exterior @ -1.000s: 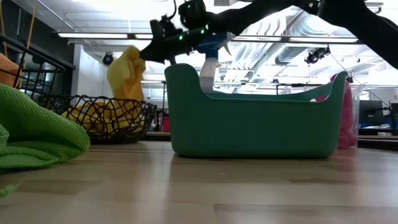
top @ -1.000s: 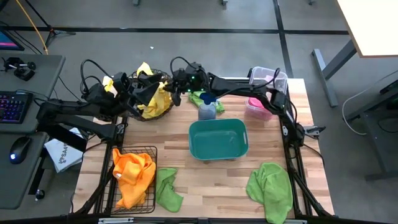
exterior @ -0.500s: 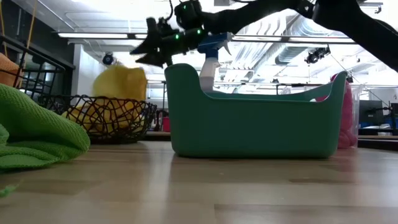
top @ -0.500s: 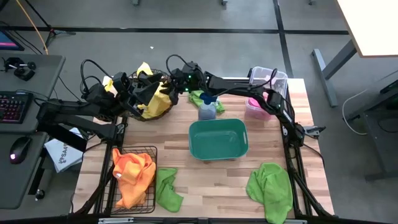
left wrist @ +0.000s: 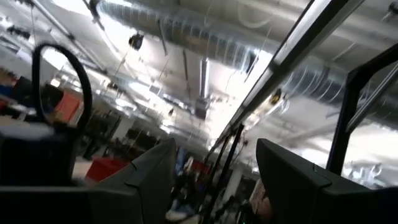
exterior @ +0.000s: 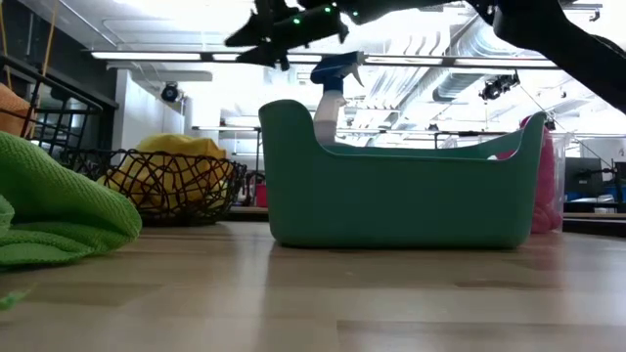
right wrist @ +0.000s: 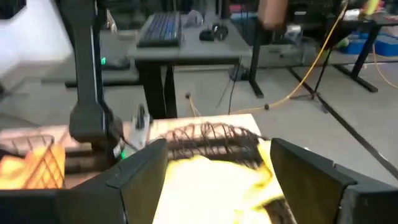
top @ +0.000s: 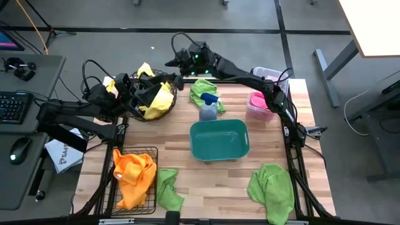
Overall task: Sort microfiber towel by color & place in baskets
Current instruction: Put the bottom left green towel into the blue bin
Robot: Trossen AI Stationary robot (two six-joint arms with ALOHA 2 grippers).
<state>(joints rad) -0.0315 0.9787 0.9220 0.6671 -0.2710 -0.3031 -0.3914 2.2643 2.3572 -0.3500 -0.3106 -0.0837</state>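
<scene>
Above the table's far edge, I have the right gripper (top: 174, 61) spread wide with nothing in it, clear of the round wire basket (top: 164, 113) holding the yellow towels (top: 160, 100). Left gripper (top: 139, 84), also wide and bare, sits at that basket. Green towels (top: 272, 187) crowd the near edge; the teal tub (top: 219, 139) stands mid-table.

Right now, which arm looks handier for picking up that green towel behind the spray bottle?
Probably the right. Its gripper hangs open and empty above the table's far edge, close to the green towel. The left gripper sits over the round basket of yellow towels, slightly farther away.
</scene>
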